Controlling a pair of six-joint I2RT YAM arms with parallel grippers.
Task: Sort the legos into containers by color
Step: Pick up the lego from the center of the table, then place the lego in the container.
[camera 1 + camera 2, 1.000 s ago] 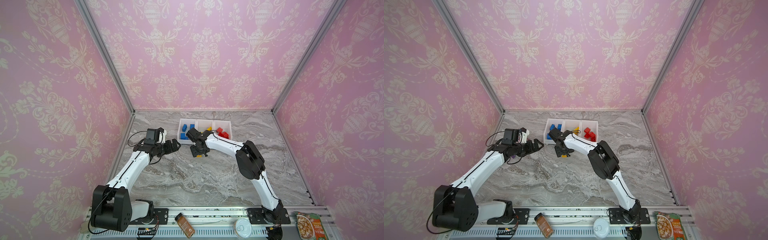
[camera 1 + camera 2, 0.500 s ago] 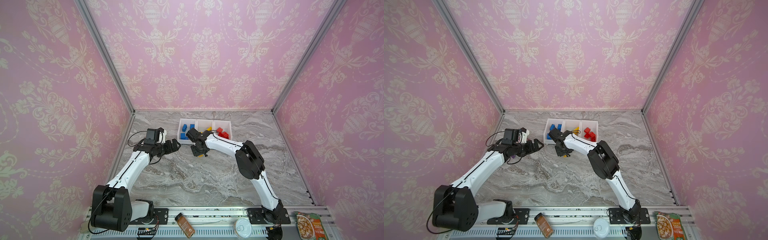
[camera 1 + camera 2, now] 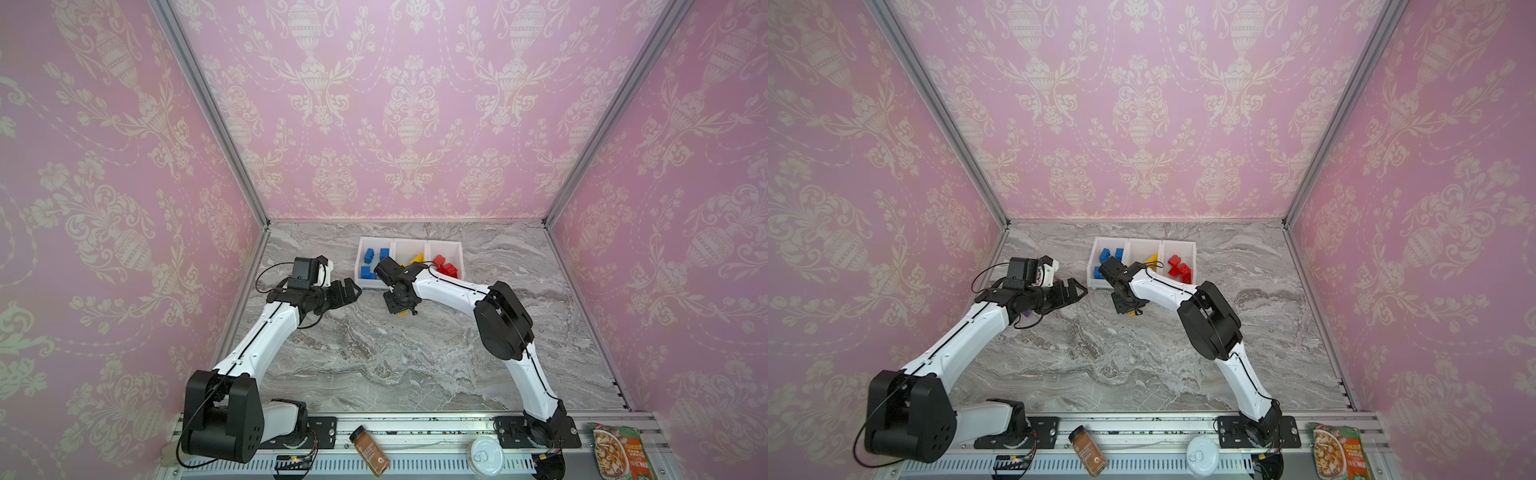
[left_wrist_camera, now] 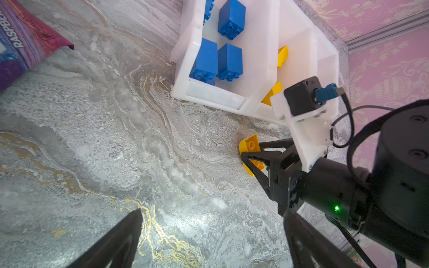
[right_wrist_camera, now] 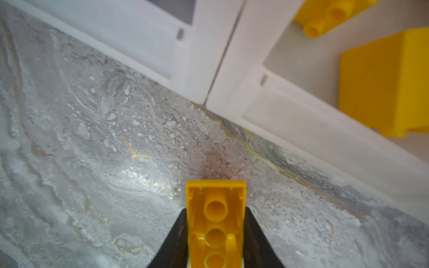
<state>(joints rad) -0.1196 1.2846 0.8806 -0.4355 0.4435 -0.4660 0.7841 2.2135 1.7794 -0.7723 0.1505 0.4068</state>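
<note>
Your right gripper (image 5: 216, 210) is clamped on a yellow brick (image 5: 216, 234). Its black fingers (image 5: 176, 234) press the brick's two long sides, and the hollow underside with its tubes faces the wrist camera. The brick juts out past the fingertips. (Whether it rests on the marble tabletop (image 5: 92, 150) or hangs just clear of it, you cannot tell from these views.)

Just ahead of the tips runs the front wall of the three joined white bins (image 5: 290, 120), and the seam between two of them lies almost straight ahead. Beyond that wall, the middle bin holds other yellow bricks (image 5: 383, 81). The bin toward your left gripper (image 3: 353, 291) holds blue bricks (image 4: 228, 62). The bin on the side away from that gripper holds red bricks (image 3: 446, 268).

The left gripper stands wide open with nothing between its fingers. It sits over bare marble, well apart from the right gripper, and faces the bins. A purple packet (image 4: 23, 46) lies off to its side.
</note>
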